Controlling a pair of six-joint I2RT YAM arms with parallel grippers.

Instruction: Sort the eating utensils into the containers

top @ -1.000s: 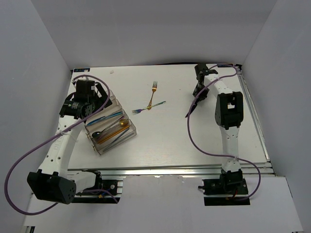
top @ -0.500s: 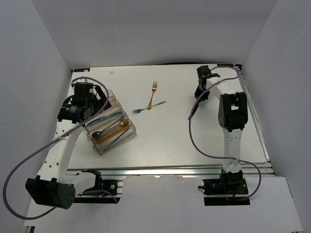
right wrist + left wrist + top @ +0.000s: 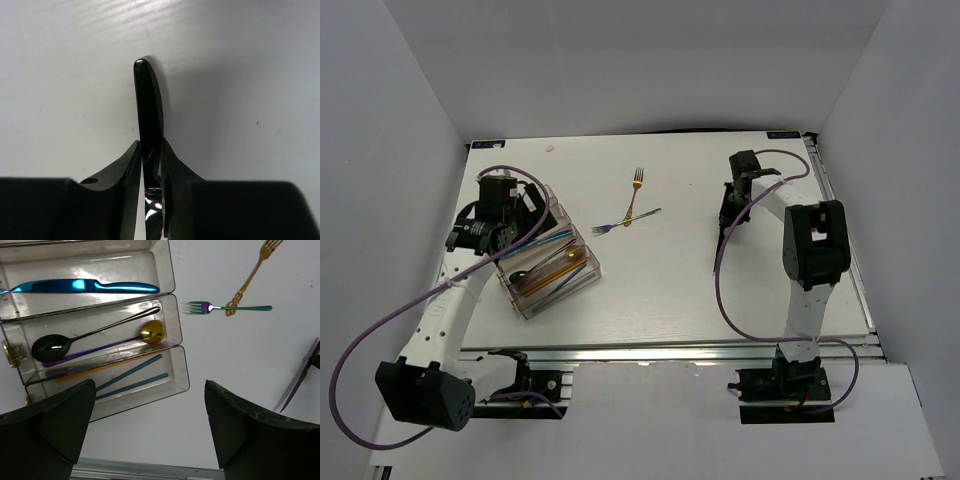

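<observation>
From above, spotting the clear tray (image 3: 548, 262) at the left of the bench (image 3: 670, 290) under the left jaws, with a gold fork (image 3: 636, 190) and an iridescent fork (image 3: 645, 213) crossed mid-bench. Down the left wrist, seeing the left jaws spread wide, released, above compartments holding a blue knife (image 3: 85, 286), a black spoon (image 3: 55, 346), a gold spoon (image 3: 151, 332) and blue sticks (image 3: 129, 373). On the right wrist, catching the right jaws clenched on a slim black utensil (image 3: 149, 110), tip out over the bench.

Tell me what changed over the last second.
The right gripper drew back toward its base and closed on the black utensil. The left gripper, open wide, shifted slightly over the tray. The gold fork, the iridescent fork and the tray's contents stayed put.
</observation>
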